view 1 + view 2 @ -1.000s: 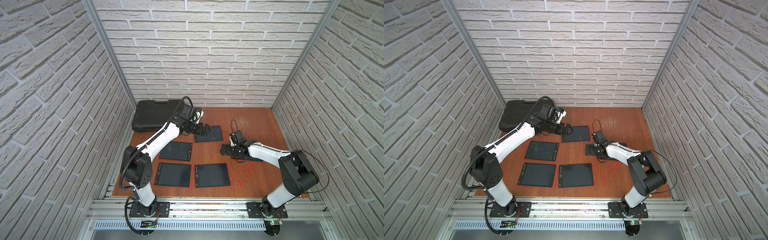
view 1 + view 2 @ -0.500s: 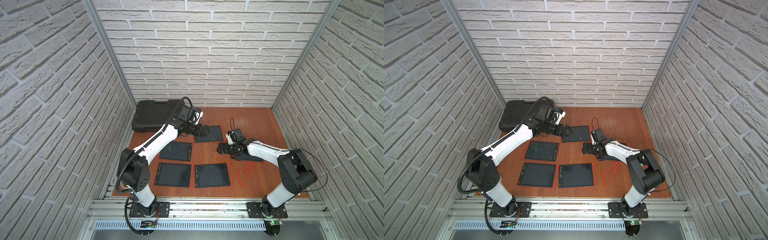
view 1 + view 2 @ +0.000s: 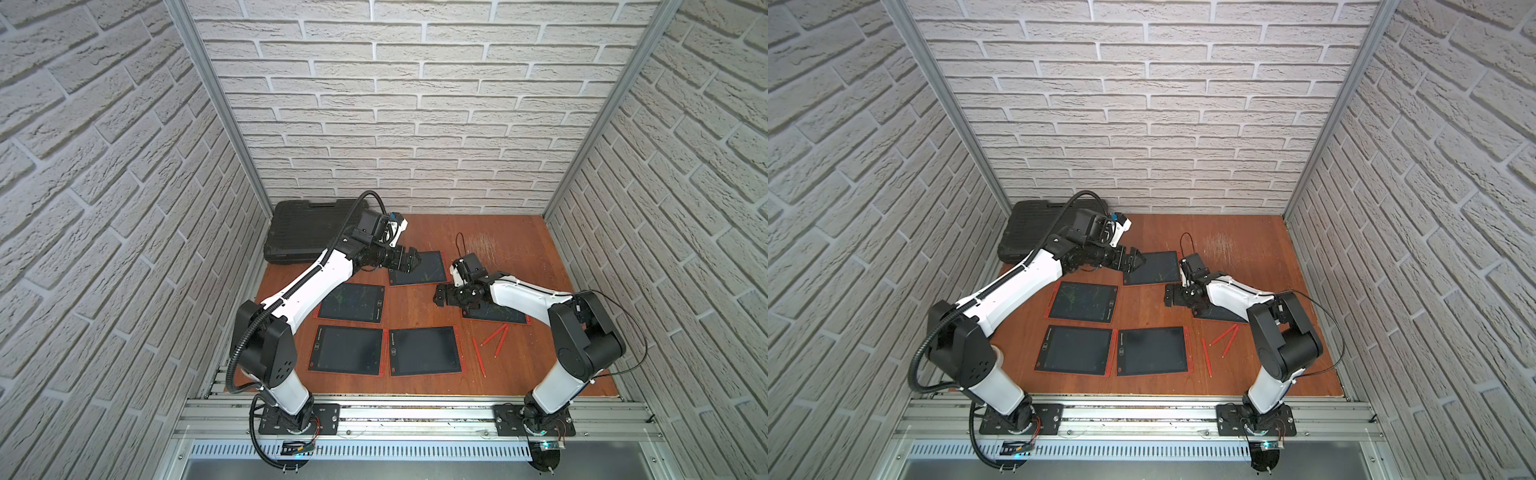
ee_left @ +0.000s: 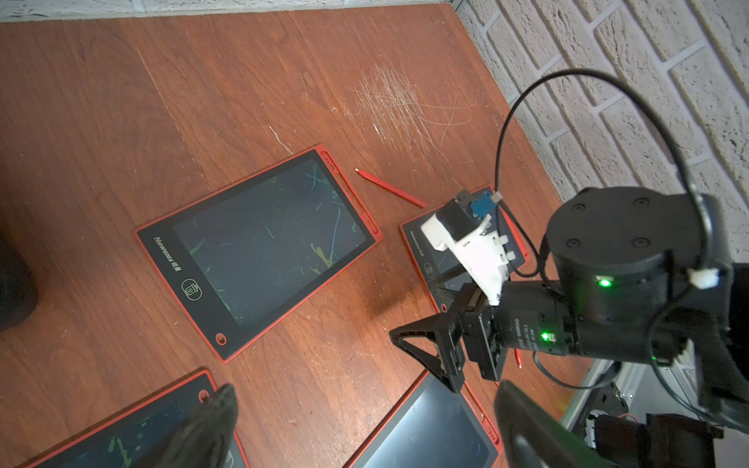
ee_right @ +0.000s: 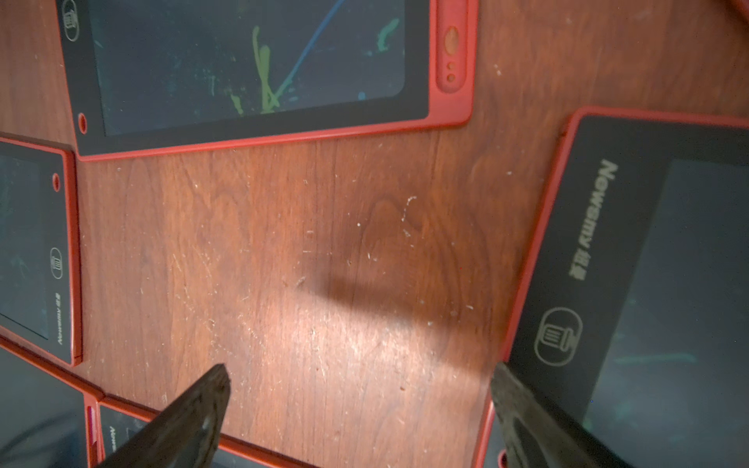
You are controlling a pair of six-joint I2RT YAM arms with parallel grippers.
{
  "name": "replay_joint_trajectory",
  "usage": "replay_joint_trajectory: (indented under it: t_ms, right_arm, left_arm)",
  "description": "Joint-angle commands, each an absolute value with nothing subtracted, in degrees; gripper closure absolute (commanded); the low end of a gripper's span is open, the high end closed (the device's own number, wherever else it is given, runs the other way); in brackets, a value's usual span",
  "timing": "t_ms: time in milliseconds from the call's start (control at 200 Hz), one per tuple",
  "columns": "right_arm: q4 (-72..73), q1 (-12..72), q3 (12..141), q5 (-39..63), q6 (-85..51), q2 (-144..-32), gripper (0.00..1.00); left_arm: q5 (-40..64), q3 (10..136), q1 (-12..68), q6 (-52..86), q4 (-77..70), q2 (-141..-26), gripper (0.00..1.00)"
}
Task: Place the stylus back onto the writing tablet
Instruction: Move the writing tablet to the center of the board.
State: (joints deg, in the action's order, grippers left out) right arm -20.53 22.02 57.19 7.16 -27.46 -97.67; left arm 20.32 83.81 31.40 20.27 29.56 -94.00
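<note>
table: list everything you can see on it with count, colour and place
table: one, brown wood, inside white brick walls
writing tablets: five, red frames with dark screens, lying flat across the table
styluses: four loose, red; three on the table's right side, one beside the far tablet
case: one, black, far left corner
left end effector: black, open, over the far tablet's edge
right end effector: black, open, over bare table between tablets
</note>
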Motion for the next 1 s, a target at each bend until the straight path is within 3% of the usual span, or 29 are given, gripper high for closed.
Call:
replay_joint_trajectory:
  t_ms: [0, 475, 710, 995]
  right_arm:
    - [-17.6, 22.6, 56.1, 8.1, -27.5, -99.6, 0.01]
    - [-23.7, 22.5, 54.9, -3.1, -27.0, -99.6, 0.01]
    - [-23.6, 22.6, 57.3, -0.3, -25.3, -99.3, 0.01]
    - [-26.1, 23.2, 54.4, -5.7, -30.6, -89.8, 0.01]
  left_arm:
    - [21.8, 83.4, 30.9, 19.2, 27.4, -93.1, 0.02]
    - [22.3, 82.8, 30.4, 17.0, 26.7, -93.1, 0.02]
    - [22.1, 82.7, 30.3, 16.7, 26.6, -93.0, 0.02]
    - [22.4, 82.2, 30.9, 16.3, 26.3, -92.0, 0.02]
